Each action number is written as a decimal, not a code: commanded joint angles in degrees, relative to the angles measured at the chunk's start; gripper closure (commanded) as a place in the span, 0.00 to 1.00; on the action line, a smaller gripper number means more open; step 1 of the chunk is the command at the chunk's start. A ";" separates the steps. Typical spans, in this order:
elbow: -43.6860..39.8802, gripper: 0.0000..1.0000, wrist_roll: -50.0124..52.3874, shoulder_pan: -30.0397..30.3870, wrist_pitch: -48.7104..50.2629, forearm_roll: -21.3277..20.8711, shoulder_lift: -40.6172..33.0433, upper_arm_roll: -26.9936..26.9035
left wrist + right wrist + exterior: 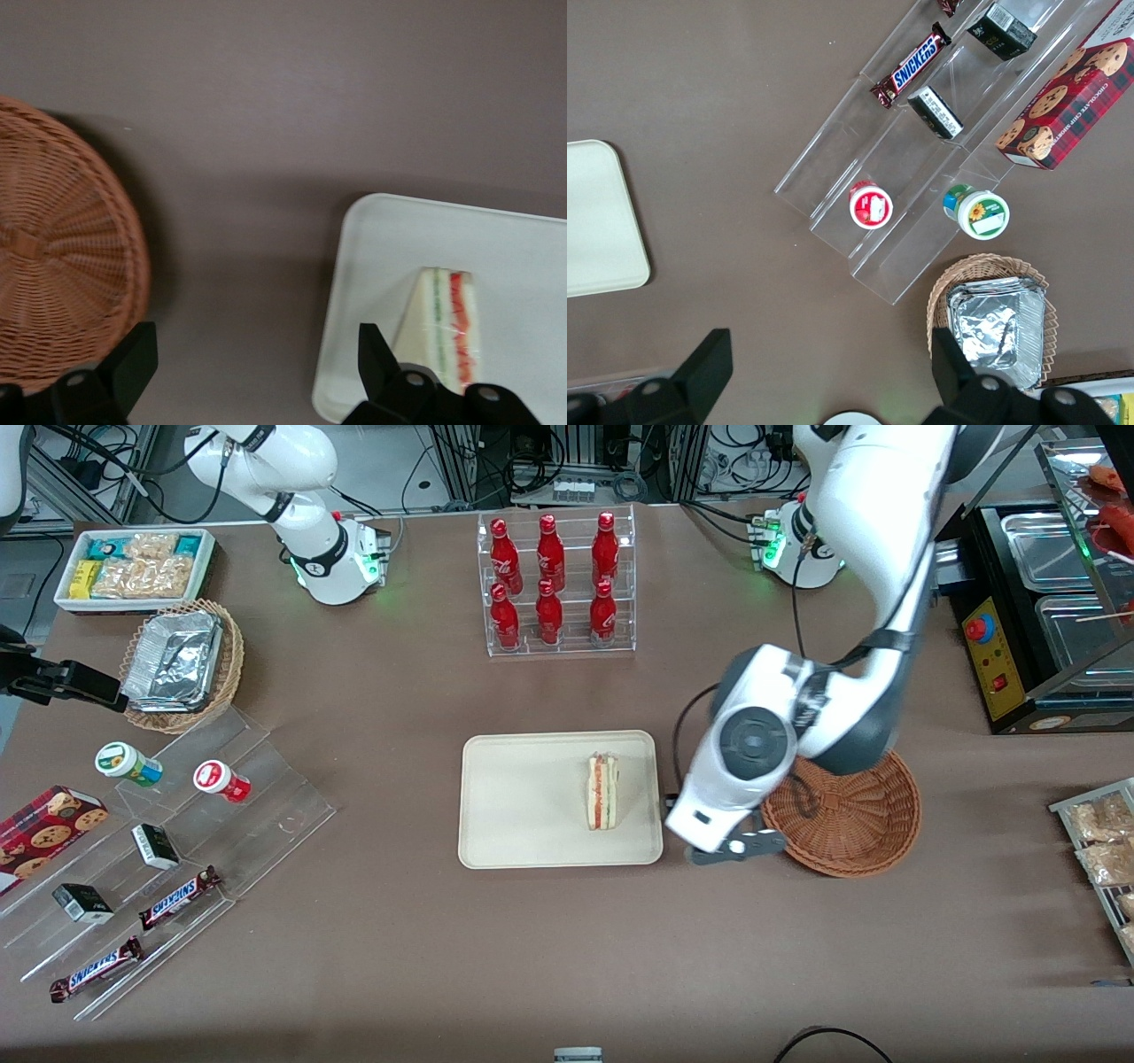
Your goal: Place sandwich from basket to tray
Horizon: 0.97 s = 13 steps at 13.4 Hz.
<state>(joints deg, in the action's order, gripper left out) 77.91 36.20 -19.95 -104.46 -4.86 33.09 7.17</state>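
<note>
Sandwich (603,792) on the tray (523,802), one wedge standing on the cream surface at the edge nearest the basket (855,824), its long axis running from the far rim toward the front camera, the red and green filling stripes following that same line and the cut face turned up. At center frame in the front view, the tray sits with the single round reddish-brown basket at right center, the two well apart with bare tabletop between them. The gripper (735,849) hangs over that gap, just beside the tray's rim and touching nothing, its fingers spread wide and holding nothing; in the wrist view one finger (133,363) shows near the basket (62,257) and the other near the sandwich (443,323) on the tray (425,239). At upper center of the front view, six red bottles (551,580) stand in a clear rack (560,583), three in each of two rows. At left, a tan basket (229,674) holds foil trays, a white bin (133,567) in the upper left holds snack packets, and a clear stepped stand (177,850) in the lower left carries two small round tubs, two dark small boxes and two Snickers bars (182,897), with one cookie box (44,833) at the frame's left edge.
</note>
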 commanded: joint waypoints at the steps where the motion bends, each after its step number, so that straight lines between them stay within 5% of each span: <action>1: 3.47 0.00 -5.77 4.81 3.63 0.90 -5.39 0.47; 7: 10.58 0.00 -21.40 14.13 12.95 4.41 -20.05 0.30; 13: 11.83 0.00 -23.36 17.22 24.72 4.60 -33.25 -1.54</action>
<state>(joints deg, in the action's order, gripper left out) 87.02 13.63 -3.25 -81.53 -1.03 4.01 6.80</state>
